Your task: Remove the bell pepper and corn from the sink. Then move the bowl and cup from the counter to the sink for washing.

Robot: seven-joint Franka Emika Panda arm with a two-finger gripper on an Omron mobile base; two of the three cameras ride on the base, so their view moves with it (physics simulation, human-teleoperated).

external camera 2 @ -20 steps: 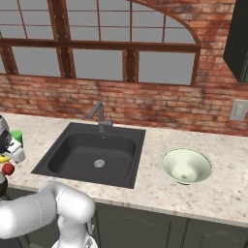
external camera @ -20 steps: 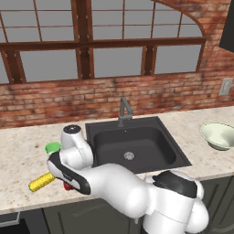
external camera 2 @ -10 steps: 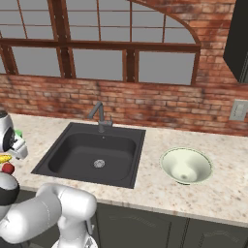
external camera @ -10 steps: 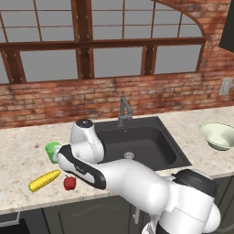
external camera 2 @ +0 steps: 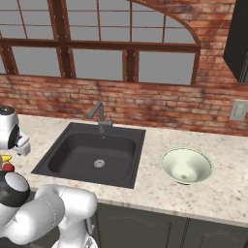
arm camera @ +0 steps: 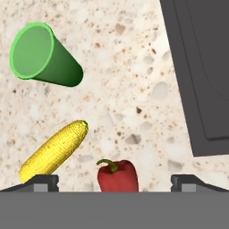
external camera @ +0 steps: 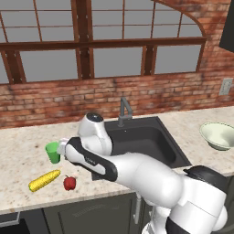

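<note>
The fingers (arm camera: pixel 114 181) stand wide apart, holding nothing, above the glossy red bell pepper (arm camera: pixel 117 175) on the beige speckled stone surface (arm camera: pixel 134 89). Yellow corn cob (arm camera: pixel 54 151) lies beside it; bright green cup (arm camera: pixel 44 56) beyond, dark sink (arm camera: pixel 201 67) edge nearby.

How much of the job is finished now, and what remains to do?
Done: the bell pepper and corn lie on the counter, out of the sink. In hand: nothing; the gripper is open above the pepper. Left: the cup and the bowl both stand on the counter and must go into the sink.
</note>
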